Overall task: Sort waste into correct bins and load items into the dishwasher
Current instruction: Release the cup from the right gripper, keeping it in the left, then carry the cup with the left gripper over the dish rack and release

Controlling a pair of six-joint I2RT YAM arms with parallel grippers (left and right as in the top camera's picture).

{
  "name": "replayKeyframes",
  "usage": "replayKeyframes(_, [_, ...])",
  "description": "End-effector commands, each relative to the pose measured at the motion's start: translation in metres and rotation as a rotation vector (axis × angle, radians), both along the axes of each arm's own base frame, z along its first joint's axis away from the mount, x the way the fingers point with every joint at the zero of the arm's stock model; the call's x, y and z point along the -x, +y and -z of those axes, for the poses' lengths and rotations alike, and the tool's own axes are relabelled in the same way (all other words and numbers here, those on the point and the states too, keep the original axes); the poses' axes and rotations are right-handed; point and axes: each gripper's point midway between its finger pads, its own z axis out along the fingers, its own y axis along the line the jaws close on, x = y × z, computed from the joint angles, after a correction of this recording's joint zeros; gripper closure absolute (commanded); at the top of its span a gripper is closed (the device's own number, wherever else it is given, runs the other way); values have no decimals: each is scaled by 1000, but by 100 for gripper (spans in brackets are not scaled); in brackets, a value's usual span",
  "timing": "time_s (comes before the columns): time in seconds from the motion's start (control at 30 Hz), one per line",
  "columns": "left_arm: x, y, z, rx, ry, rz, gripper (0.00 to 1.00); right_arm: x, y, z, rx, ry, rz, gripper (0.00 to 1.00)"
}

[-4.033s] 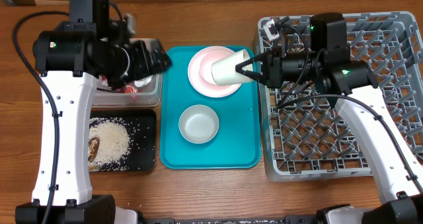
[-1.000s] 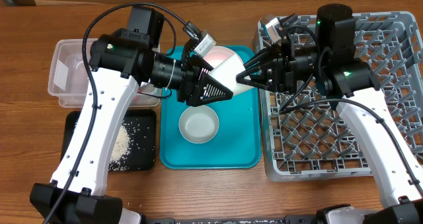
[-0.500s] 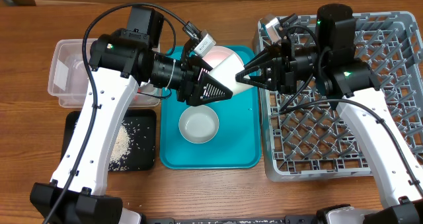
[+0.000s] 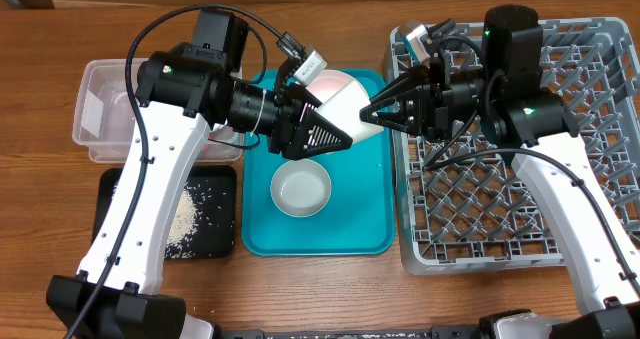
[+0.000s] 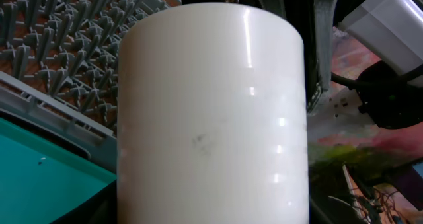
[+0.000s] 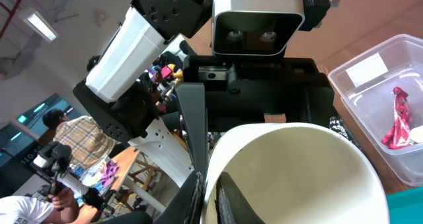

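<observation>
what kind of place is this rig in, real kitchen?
Likely a robotics lab staged for dish clearing, not a kitchen: a dish rack and teal tray on a wooden table, and people at desks in the right wrist view.

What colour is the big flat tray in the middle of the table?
The tray is teal, clearest in the overhead view.
</observation>
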Motion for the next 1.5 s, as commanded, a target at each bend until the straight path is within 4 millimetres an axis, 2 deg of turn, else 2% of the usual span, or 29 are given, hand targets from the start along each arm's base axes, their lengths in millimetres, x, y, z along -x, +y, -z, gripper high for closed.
replayKeyframes(0.0, [8,-4,-6,34,5,29,44,-8,-6,-8,6,-41,52,90])
replayKeyframes(0.27, [8,-4,-6,32,12,24,44,-16,-17,-8,7,-38,88,89])
replayKeyframes(0.5, [7,-4,-6,32,11,24,46,-15,-18,-5,14,0,90,89])
replayKeyframes(0.63, [5,-5,-7,35,23,15,49,-21,-27,-5,14,0,120,86])
replayKeyframes(0.77, [-7,-7,-8,23,60,-39,52,-33,-46,-3,17,25,183,85])
replayKeyframes(0.9, [-26,-5,0,-46,86,-140,54,-45,-63,4,40,95,266,85])
replayKeyframes(1.0, [-48,-5,9,-125,97,-263,55,-71,-81,26,130,187,451,84])
replayKeyframes(1.13, [-72,-13,17,-207,76,-423,58,-104,-129,77,341,344,787,81])
replayKeyframes(1.3, [-85,-32,24,-307,-14,-565,60,-109,-181,126,581,468,1050,79])
replayKeyframes(1.47, [-84,-44,32,-389,-62,-657,64,-100,-217,153,775,523,1207,75])
